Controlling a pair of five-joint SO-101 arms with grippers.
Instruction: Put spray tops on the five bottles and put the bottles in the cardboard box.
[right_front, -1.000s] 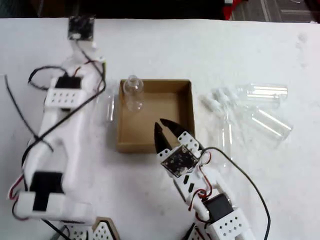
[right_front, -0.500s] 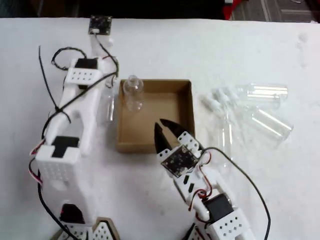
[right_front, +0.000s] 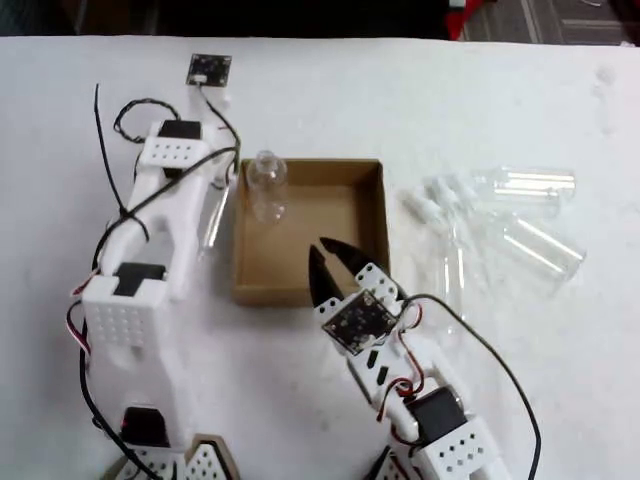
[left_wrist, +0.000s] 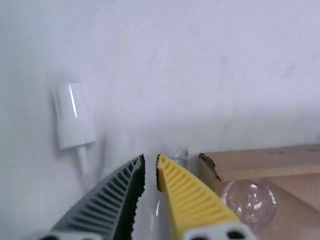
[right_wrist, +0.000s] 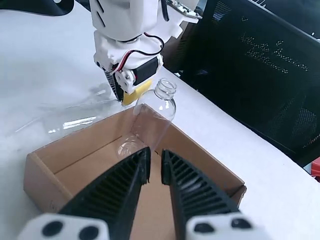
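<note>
Spray top (left_wrist: 74, 116) lies on the surface (left_wrist: 210, 55) in the left wrist view, just beside the barely spread left claw (left_wrist: 151, 160).

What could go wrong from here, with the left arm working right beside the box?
1. The bottle standing in the cardboard box has an open neck, while a spray top lies on the table; it could end up boxed uncapped.
2. The left gripper is close beside it; a sideways swing could tip it.
3. The clear bottle lying outside the box wall is round and may roll when gripped.
</note>
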